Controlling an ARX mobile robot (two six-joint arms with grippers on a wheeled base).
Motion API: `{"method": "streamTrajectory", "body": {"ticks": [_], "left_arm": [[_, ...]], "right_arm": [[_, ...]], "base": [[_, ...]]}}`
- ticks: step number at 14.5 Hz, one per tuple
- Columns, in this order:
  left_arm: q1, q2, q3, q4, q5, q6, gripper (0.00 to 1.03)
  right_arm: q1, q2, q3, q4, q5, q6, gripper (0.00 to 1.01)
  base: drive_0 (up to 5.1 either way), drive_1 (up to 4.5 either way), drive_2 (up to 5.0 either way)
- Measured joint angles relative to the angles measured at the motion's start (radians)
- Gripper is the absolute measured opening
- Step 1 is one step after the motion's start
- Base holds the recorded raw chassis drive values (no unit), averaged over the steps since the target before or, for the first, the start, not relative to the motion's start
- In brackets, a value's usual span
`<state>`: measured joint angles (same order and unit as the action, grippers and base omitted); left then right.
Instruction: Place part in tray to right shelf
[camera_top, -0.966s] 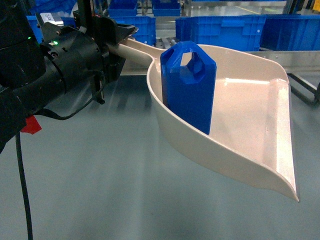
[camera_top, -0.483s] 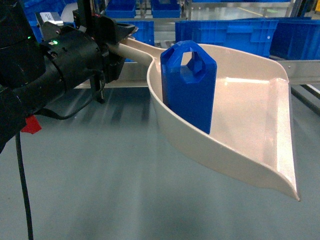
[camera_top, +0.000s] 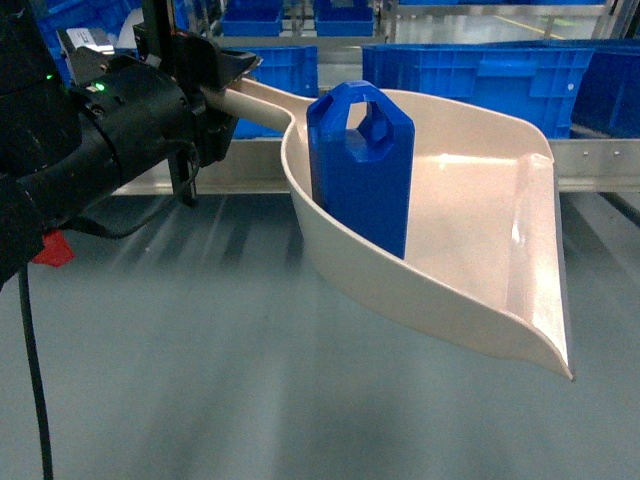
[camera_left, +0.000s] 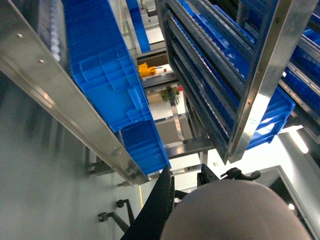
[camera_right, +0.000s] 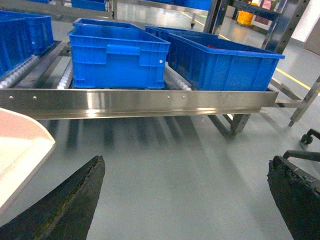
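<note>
The right shelf (camera_right: 150, 102), a steel rack with a riveted front bar and roller rails, stands across the background carrying large blue crates (camera_right: 117, 57), and nothing of the task has yet reached it: the delivery is the part left to do. What looks done, judging from how things lie, is the loading and lifting, since the tray (camera_top: 470, 250) hangs in the air above the grey floor (camera_top: 200, 400), its wide lip pointing toward the lower right of the head view, well short of the rack. Inside it, against the rear wall near where the handle joins, the part (camera_top: 360, 170) stands upright, its handle hole at the top, touching the tray's bed. The left gripper (camera_top: 215, 85) is clenched on the tray's handle, the fingers (camera_top: 235, 65) pressed close around the pale shaft, and this grasp alone carries tray and part. The right gripper (camera_right: 190, 200) is released, its two dark fingers (camera_right: 70, 200) spread wide with only bare floor between them, touching nothing; the tray's edge shows just beside its left finger.
</note>
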<state>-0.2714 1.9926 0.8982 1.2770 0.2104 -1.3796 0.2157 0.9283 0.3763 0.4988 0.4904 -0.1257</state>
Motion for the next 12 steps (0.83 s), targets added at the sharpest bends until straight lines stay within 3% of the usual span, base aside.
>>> {"method": "streamTrajectory", "body": {"ticks": [3,12], "left_arm": [[-0.014,0.0,0.0,0.002,0.011,-0.001,0.12],[-0.015,0.0,0.0,0.002,0.011,-0.001,0.12]], "right_arm": [[0.0,0.0,0.0,0.0,0.003,0.0,0.98],[0.0,0.0,0.0,0.001,0.003,0.0,0.98]], "base": [[3.2,1.58,-4.9],[0.5,4.56,-3.5]]}}
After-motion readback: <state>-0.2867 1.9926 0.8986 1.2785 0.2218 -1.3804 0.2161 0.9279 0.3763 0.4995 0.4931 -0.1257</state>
